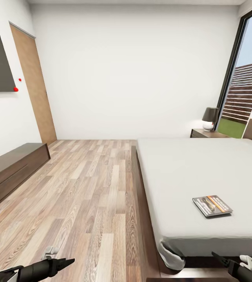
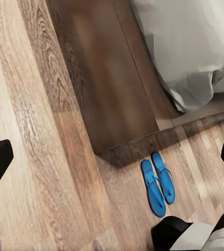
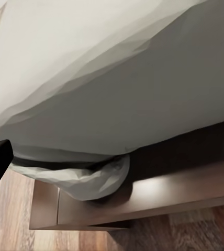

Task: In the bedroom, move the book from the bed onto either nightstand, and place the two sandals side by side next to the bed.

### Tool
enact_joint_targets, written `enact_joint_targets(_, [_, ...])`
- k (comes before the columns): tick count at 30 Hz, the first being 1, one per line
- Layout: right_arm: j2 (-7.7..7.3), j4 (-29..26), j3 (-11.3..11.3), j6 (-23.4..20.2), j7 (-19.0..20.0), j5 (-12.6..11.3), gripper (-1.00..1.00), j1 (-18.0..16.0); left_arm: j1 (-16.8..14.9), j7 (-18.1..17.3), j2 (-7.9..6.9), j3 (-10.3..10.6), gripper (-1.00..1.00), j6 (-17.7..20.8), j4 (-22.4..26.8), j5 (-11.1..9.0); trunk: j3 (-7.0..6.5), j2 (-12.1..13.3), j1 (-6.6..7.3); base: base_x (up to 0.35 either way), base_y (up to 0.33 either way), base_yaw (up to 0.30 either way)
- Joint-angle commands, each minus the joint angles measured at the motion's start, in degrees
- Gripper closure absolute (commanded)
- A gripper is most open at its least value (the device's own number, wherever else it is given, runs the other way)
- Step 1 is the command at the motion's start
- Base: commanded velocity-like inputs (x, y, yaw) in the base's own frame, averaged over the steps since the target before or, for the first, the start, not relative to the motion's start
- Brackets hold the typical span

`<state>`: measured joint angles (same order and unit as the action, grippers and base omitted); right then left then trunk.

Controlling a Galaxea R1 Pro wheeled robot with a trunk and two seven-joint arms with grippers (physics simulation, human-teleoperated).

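Both grippers, left and right, hang empty near my base, jaws spread. I judge the book still needs moving from the bed to the nightstand. The two sandals already lie paired by the bed's corner.

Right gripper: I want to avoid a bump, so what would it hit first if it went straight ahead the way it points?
Most likely the mattress, where its side overhangs the bed frame. The right gripper looks along its fingers straight at it. Depth is hard to judge.
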<state>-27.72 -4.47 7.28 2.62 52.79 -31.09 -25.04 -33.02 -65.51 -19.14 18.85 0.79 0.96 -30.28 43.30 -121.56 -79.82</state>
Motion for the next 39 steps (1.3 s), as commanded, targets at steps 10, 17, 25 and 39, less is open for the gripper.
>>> enact_joint_targets(10, [0.00,0.1,0.5,0.3,0.1,0.5,-1.00,0.0,0.0,-0.1,-0.02,0.5,-1.00,0.1,0.0,-0.5,0.06,0.0,0.01,-0.134,0.000,0.000])
enact_joint_targets(17, [0.00,0.1,0.5,0.3,0.2,0.5,-1.00,0.0,0.0,-0.1,-0.02,0.5,-1.00,0.1,0.0,-0.5,0.06,0.0,0.01,-0.028,0.000,0.000])
enact_joint_targets(25, [0.01,0.1,0.5,0.3,0.3,0.5,-1.00,0.0,0.0,-0.1,-0.02,0.5,-1.00,0.1,0.0,-0.5,0.06,0.0,0.01,-0.001,0.000,-0.100])
enact_joint_targets(39, [0.00,0.1,0.5,0.2,0.4,0.5,-1.00,-0.1,0.0,-0.1,-0.02,0.5,-1.00,0.1,0.0,-0.5,0.06,0.0,0.01,0.000,0.000,-0.274])
